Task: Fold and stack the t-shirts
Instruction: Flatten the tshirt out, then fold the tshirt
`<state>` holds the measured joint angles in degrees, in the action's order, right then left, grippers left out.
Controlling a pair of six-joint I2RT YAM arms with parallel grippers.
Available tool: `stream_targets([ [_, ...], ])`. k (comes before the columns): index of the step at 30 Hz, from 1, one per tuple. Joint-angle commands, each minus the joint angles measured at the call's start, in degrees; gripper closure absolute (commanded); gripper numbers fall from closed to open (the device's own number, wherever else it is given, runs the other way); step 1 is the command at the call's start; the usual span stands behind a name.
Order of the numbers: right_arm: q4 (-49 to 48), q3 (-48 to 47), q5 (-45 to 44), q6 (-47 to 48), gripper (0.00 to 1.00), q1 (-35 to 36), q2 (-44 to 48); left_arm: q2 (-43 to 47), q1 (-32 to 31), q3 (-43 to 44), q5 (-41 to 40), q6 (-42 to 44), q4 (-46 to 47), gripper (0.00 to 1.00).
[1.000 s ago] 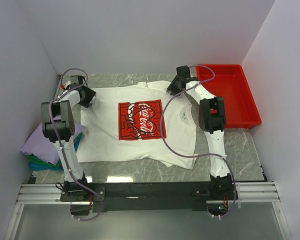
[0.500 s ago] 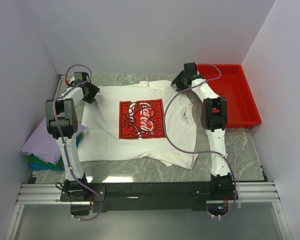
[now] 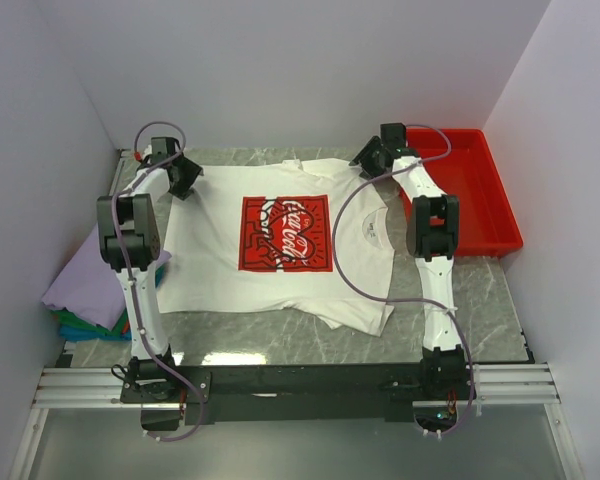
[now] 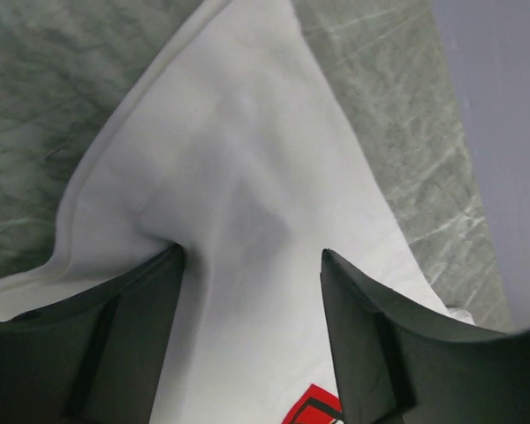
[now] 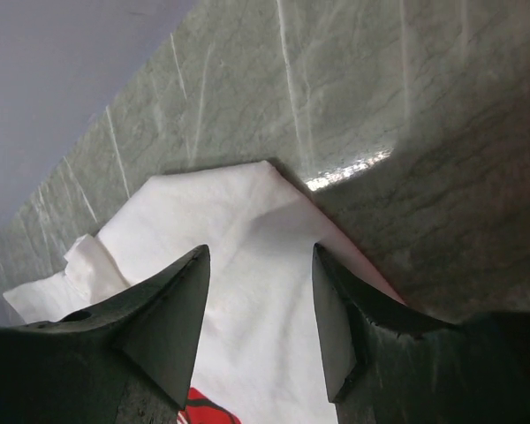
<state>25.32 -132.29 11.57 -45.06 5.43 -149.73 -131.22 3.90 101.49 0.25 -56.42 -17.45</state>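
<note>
The white t-shirt (image 3: pixel 220 280) with its red chest print (image 3: pixel 288 232) lies spread flat on the marble table, collar toward the right. My left gripper (image 3: pixel 185 172) is over its far left hem corner. In the left wrist view (image 4: pixel 252 265) the jaws are wide open with white cloth (image 4: pixel 238 159) beneath, bunched against the left finger (image 4: pixel 132 336). My right gripper (image 3: pixel 372 158) is over the far right corner. In the right wrist view (image 5: pixel 261 256) it is open over the cloth corner (image 5: pixel 221 212). Folded lavender (image 3: pixel 80 285), green (image 3: pixel 72 322) and blue (image 3: pixel 80 335) shirts lie stacked at the left.
A red plastic tray (image 3: pixel 460 190) stands at the back right, next to the right arm. The back wall is close behind both grippers. The shirt's near sleeve lies at the right. Bare marble (image 3: pixel 480 300) shows at the near right.
Both grippers have moved farther back and slightly right to the shirt's far corners. The shirt has shifted slightly toward the back wall and lies flatter.
</note>
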Motion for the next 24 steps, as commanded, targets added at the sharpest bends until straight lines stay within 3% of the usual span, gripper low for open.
stream_targets([
  [1, -0.2, -2.3, 1.3, 3.8, 0.43, -0.9, 0.9, -2.2, -0.1, 1.8, 3.0, 2.3, 1.4, 0.29],
  [4, -0.1, -0.7, 1.8, 6.3, 0.43, -0.8, 4.8, -0.4, 0.8, 0.9, 9.0, 3.8, 5.6, 0.17],
  [7, 2.1, 0.8, 1.4, 9.2, 0.43, -0.5, 10.0, 3.4, 1.1, 0.7, 10.8, 5.2, 7.7, 0.12],
  [11, 4.0, 8.8, -1.7, 11.7, 0.43, 0.5, 20.6, 11.6, 0.8, -5.9, 8.3, 3.9, 7.3, 0.14],
  [13, 2.2, 19.0, -2.4, 11.7, 0.43, 1.6, 29.0, 17.5, -0.2, -9.1, 2.5, 1.9, 3.3, 0.2],
  [19, -6.5, 50.8, -3.9, 9.9, 0.44, 5.0, 52.0, 37.3, -3.5, -32.9, -6.0, -3.7, 3.4, 0.34],
  [24, -12.7, 71.1, -4.8, 8.4, 0.48, 7.0, 65.1, 51.4, -5.6, -49.4, -10.9, -5.1, 3.9, 0.36],
])
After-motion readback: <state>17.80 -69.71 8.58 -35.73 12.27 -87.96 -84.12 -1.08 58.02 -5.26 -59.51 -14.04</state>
